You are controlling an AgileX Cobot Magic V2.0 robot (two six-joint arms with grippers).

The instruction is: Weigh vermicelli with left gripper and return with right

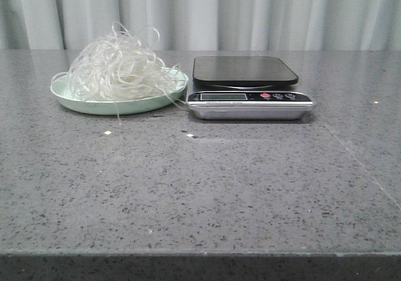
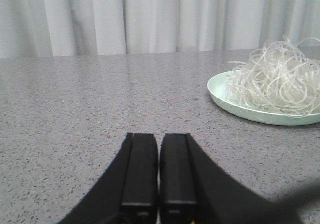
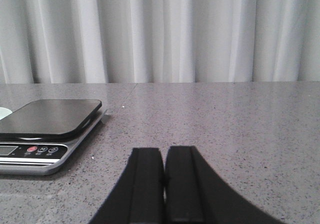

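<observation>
The vermicelli (image 1: 119, 68), a fluffy tangle of thin whitish strands, lies heaped on a mint-green plate (image 1: 81, 101) at the back left of the table. It also shows in the left wrist view (image 2: 277, 79) on the plate (image 2: 235, 103). A kitchen scale (image 1: 247, 87) with a dark platform stands right of the plate, and shows in the right wrist view (image 3: 45, 129). My left gripper (image 2: 159, 136) is shut and empty, low over the table, away from the plate. My right gripper (image 3: 164, 151) is shut and empty, beside the scale. Neither gripper shows in the front view.
A grey speckled stone table (image 1: 200, 187) carries everything, with its front edge near the bottom of the front view. Pale curtains (image 1: 250, 12) hang behind the table. A few small white specks (image 1: 107, 132) lie in front of the plate.
</observation>
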